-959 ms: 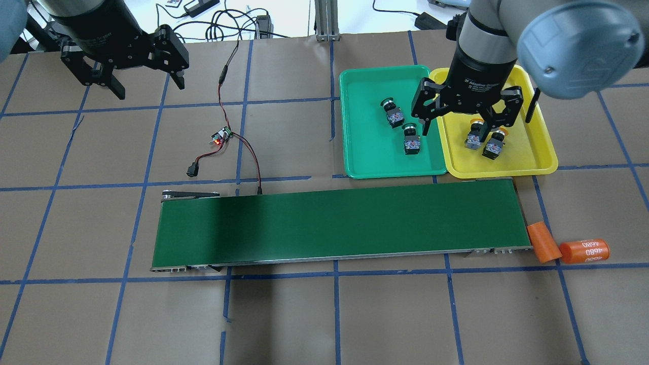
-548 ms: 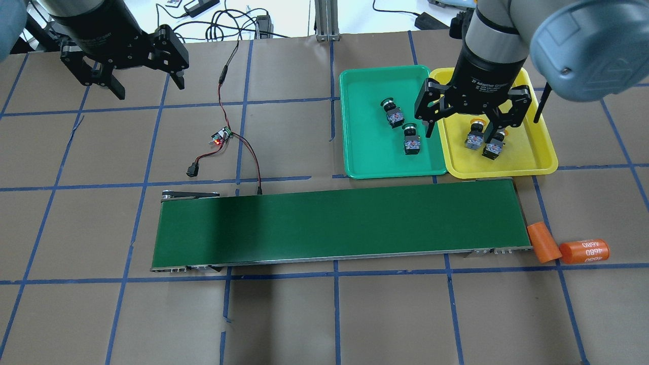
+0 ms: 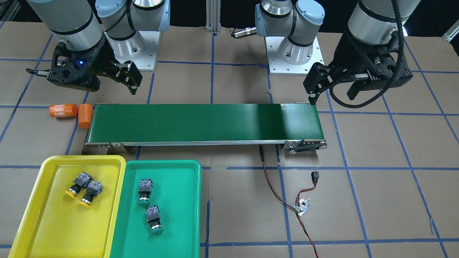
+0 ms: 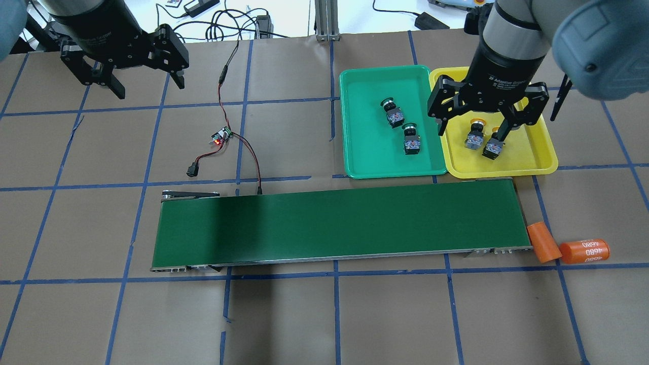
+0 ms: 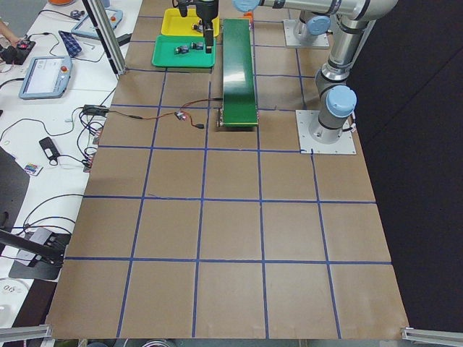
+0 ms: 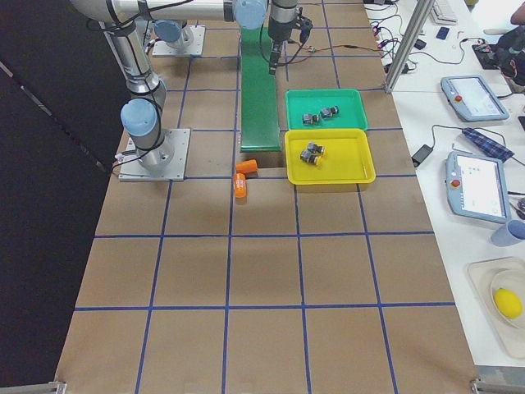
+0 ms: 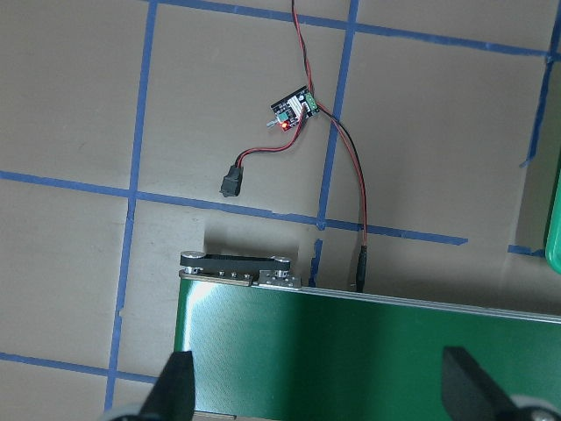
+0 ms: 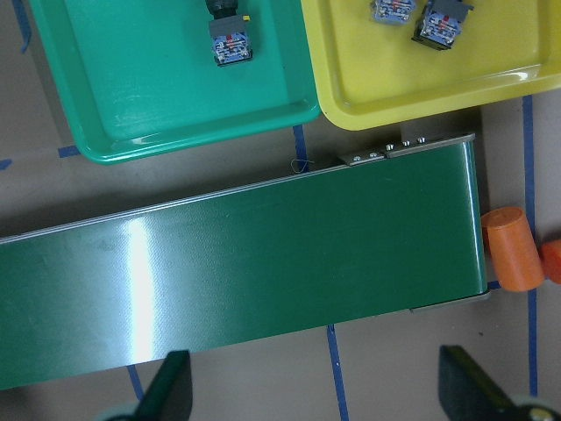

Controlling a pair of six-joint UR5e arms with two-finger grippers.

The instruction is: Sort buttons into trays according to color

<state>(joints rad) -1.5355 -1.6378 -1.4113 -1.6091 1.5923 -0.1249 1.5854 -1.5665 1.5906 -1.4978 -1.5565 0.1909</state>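
Fingers [image 4: 115,89] gape empty on left gripper [image 4: 149,87] and right gripper [image 4: 470,129], both clear of yellow tray [image 4: 552,154] rim.

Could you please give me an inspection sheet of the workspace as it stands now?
Surface: table covered in brown paper with blue tape grid; dark-green conveyor belt lies across it.
Job's things: two yellow buttons in the yellow tray; two green buttons in the green tray.
Clutter: two orange cylinders at the belt's end.
Grippers: left gripper open, empty; right gripper open, empty; both raised.
Cables: red-black wire with a small circuit board, running to the belt.
Surroundings: side benches with tablets and cords.
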